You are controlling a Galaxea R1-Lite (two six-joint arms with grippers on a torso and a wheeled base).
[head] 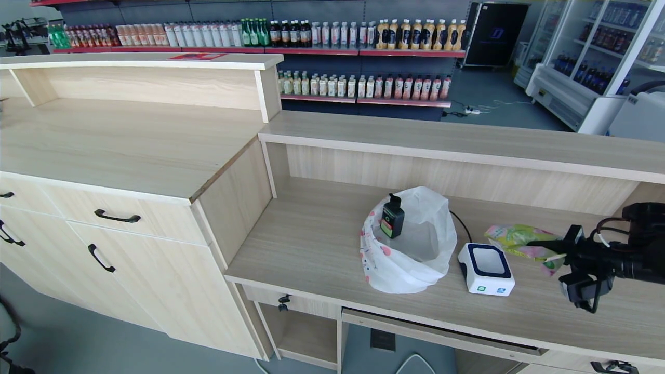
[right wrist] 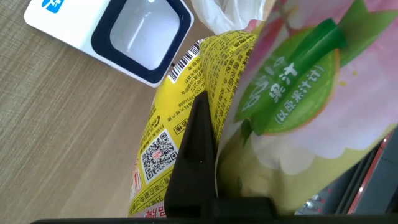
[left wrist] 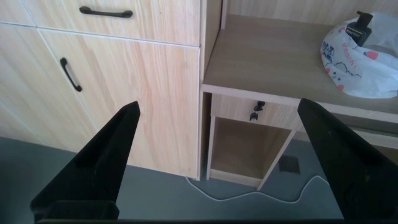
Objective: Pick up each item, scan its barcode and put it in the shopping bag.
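yellow-green snack packet [right wrist: 286, 87] pinched in the right tool [head: 546, 250], just beside the scanner [head: 486, 268]; left tool [left wrist: 219, 104] spread wide.

Bright, even overhead light, indoors; only faint, soft shadows beside the shopping bag [head: 405, 270] and scanner [head: 486, 270]. Straight counter [head: 311, 249] edges bowed toward the head view's borders. White glare on the scanner's window. Snack packet [right wrist: 292, 93] slightly soft up close; left gripper [left wrist: 219, 104] dark, in silhouette.
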